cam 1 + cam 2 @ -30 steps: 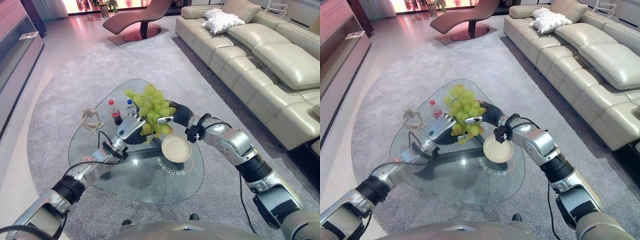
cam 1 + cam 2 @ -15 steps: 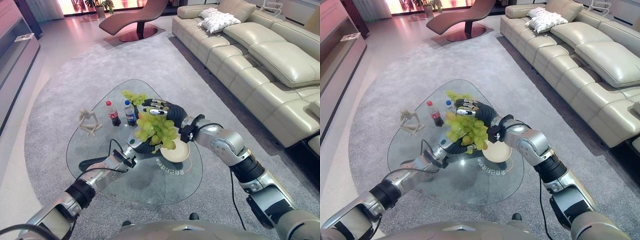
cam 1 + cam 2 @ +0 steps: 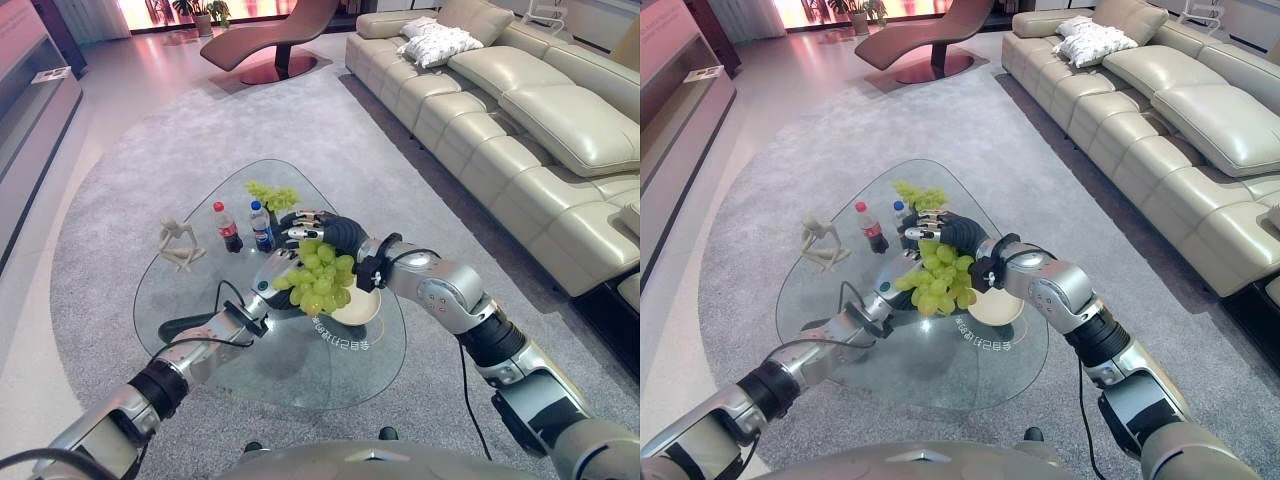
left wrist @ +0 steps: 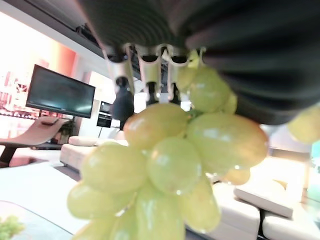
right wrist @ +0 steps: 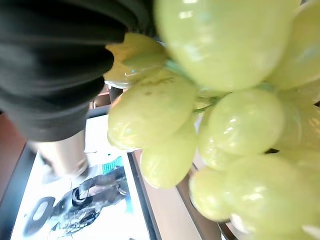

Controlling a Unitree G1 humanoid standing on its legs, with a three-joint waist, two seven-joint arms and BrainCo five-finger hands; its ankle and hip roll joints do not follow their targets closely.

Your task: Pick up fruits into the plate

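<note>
Hovering over the plate (image 3: 358,307), both hands, left hand (image 3: 272,283) and right hand (image 3: 325,232), curl round the grape bunch (image 3: 318,277), not yet released, while a green plant stands on the glass table (image 3: 250,360)

Left arm entering from 7 o'clock, extended toward centre, left hand (image 3: 272,283) palm inward with fingers curled, right arm entering from 4 o'clock, elbow bent, right hand (image 3: 322,230) fingers curled at 12 o'clock of the left hand, hands close together.
</note>
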